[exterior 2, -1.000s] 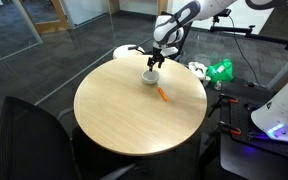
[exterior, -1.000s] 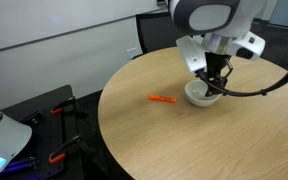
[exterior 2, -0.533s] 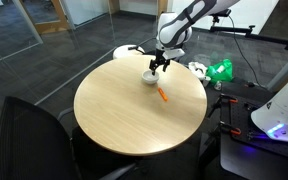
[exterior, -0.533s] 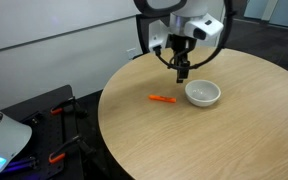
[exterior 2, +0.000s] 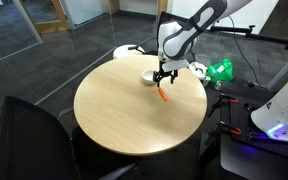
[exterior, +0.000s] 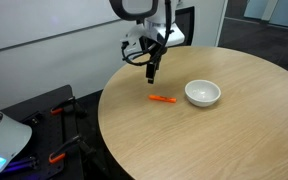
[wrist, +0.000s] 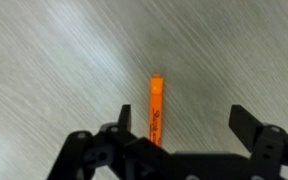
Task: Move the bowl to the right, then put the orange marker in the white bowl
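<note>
The white bowl [exterior: 202,94] sits empty on the round wooden table [exterior: 214,140]; it also shows in an exterior view [exterior 2: 148,77]. The orange marker [exterior: 163,99] lies flat on the table beside the bowl, and shows in an exterior view [exterior 2: 163,96] and in the wrist view [wrist: 155,108]. My gripper [exterior: 151,76] hangs open and empty above the marker, apart from the bowl. In the wrist view the marker lies below, near the one jaw of the open gripper [wrist: 181,125].
A dark chair [exterior 2: 29,140] stands at the table's near edge. A green object [exterior 2: 220,70] and cables lie on the floor beyond the table. A black stand with orange clamps [exterior: 59,125] sits off the table's side.
The gripper rose and moved away from the bowl to a spot over the orange marker. The bowl stays where it was.
</note>
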`<state>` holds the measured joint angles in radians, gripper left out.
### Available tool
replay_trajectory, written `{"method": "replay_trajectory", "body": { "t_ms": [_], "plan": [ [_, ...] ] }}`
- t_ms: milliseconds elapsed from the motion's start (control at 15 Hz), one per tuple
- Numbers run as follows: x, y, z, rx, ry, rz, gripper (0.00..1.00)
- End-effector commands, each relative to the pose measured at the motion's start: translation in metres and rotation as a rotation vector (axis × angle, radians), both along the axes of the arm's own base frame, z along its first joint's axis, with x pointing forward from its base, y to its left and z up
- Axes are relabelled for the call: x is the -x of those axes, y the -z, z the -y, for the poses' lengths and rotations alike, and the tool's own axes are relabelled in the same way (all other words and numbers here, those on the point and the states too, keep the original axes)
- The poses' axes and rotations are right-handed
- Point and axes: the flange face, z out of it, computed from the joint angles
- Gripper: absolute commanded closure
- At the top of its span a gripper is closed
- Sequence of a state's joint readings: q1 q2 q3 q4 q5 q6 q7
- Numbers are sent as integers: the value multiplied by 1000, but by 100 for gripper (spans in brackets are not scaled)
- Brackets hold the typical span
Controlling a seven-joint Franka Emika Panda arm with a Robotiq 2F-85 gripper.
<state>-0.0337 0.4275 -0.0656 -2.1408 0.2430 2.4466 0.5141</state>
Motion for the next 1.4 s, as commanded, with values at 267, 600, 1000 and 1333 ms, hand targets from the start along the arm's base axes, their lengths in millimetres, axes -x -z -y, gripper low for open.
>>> {"method": "replay_trajectory", "body": {
  "t_ms": [267,600,1000,1333],
  "plan": [
    [14,17,-14,68,144,-55,0],
    [14,26,-10,182,128,51,0],
    [16,48,-3,226,72,119,0],
    [16,64,0,229,67,134,0]
  ]
}}
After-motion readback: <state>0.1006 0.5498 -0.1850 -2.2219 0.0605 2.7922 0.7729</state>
